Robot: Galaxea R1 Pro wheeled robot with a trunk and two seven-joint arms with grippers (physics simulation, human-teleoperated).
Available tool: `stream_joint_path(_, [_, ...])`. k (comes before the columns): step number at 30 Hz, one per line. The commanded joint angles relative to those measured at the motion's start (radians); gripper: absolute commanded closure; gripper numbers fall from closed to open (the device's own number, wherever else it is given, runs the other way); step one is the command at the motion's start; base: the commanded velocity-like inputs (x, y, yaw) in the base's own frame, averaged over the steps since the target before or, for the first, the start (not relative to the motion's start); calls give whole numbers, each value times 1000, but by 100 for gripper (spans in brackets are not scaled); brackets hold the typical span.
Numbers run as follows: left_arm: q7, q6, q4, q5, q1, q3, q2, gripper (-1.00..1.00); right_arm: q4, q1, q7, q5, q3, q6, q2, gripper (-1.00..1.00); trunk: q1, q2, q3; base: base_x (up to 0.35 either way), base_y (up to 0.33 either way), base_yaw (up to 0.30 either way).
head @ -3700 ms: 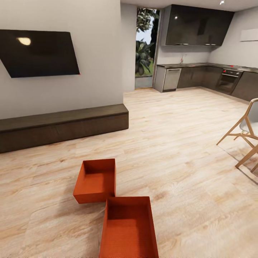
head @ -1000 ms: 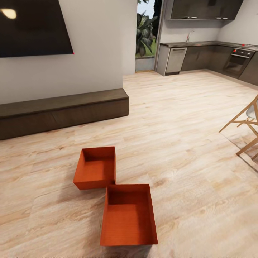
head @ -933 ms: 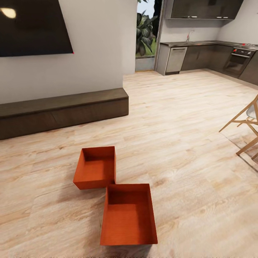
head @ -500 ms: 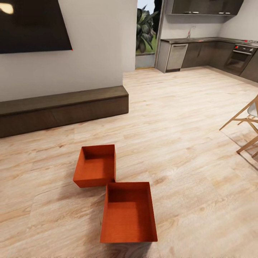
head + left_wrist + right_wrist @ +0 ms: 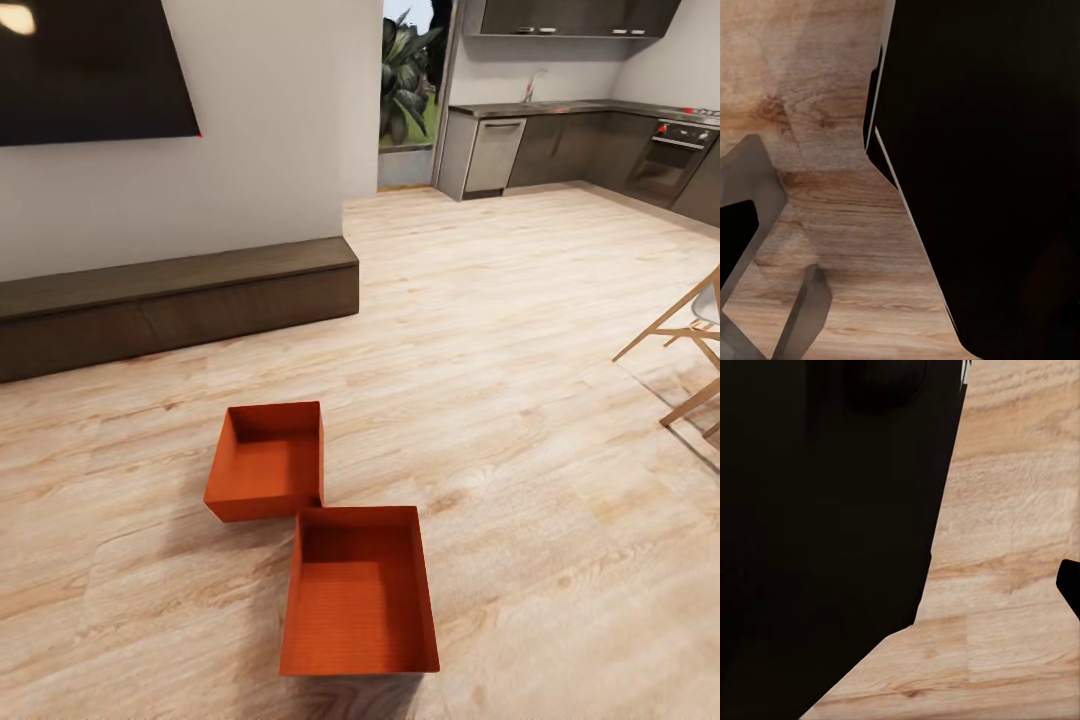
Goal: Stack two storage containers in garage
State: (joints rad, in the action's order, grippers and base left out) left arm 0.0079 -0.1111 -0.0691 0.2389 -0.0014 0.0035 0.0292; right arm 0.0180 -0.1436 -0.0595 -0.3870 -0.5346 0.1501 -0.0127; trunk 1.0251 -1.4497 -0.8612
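Nothing on the wood-plank floor [image 5: 520, 380] has shifted since a moment ago; only the view itself has dipped slightly, so the kitchen units [image 5: 600, 150] at the far end sit a touch higher in the head view. Compared with a few seconds back, the two storage containers now show whole, where the nearer one was cut off at the bottom edge.

No writing, brand or label can be read anywhere, not on the bins and not on the big black TV screen [image 5: 90, 70] on the white wall.

The far storage container [image 5: 267, 462] and the near storage container [image 5: 358, 592] lie on the living room floor, both open side up, meeting corner to corner: the near bin's far left corner touches the far bin's near right corner. Behind them runs the long low dark-brown cabinet [image 5: 180, 305] under the screen. A wooden chair [image 5: 685, 350] stands well apart on the right.

In the left wrist view, grey fingers [image 5: 754, 202] of the left gripper hang over bare planks beside a large black body; whether they are spread or closed I cannot tell. In the right wrist view a black mass covers much of the frame above the planks, and the right gripper's state cannot be told either.
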Motion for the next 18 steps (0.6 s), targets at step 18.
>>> stream_joint_path(18, [1, -2, 0, 3, 0, 0, 0, -100, 2, -1, -1, -7, -12, 0, 0, -100, 0, 0, -1, 0, 0, 0])
